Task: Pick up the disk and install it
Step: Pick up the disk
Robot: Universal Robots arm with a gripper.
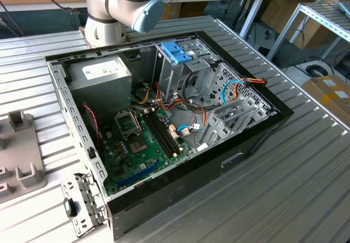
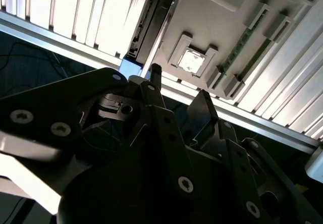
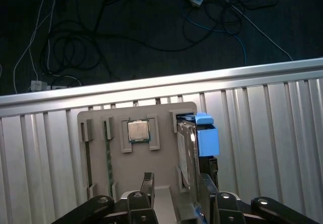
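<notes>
The disk stands on edge in a slot of a grey holder tray, with its light-blue carrier at the far end. The second wrist view has the disk running away from the fingers. My gripper is open. One of its black fingertips stands to one side of the disk's near end and the other on the opposite side, with a wide gap and no visible contact. In the second wrist view the gripper hovers just short of the disk.
The tray also holds a processor chip and a memory stick; its corner sits at the exterior view's left. An open computer case with an upright drive cage and blue handle fills the ribbed table. Cables lie on the floor beyond the table edge.
</notes>
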